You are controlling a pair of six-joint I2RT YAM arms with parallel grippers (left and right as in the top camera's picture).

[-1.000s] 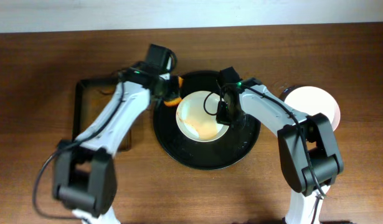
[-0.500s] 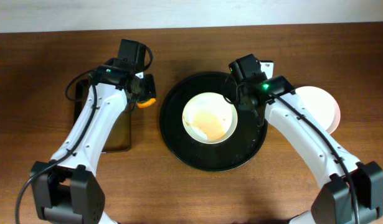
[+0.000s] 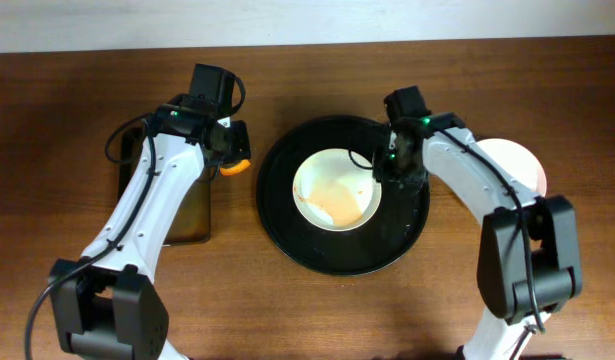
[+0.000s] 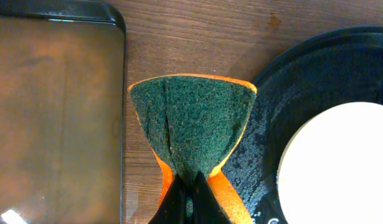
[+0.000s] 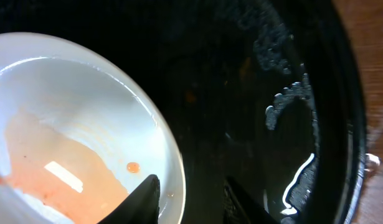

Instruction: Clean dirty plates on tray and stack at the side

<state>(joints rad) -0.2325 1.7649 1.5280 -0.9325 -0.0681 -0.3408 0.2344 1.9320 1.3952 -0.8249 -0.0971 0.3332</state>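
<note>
Wooden worktop [image 3: 67, 120] carries the round tray [image 3: 337, 258], with a smeared plate [image 3: 332, 190] lying on it. Left wrist view shows the left fingers [image 4: 177, 208] clamped on a sponge [image 4: 191, 127]. Right wrist view alone shows the right fingers [image 5: 147, 196] parted astride the plate rim.

The large round glossy black tray [image 3: 339, 252] lies flat on the table, its floor wet and streaked with foam. One round white shallow plate [image 3: 327, 180], smeared orange-red, rests flat at the tray's centre. Another white plate [image 3: 527, 165] lies just outside the tray's right rim.
</note>
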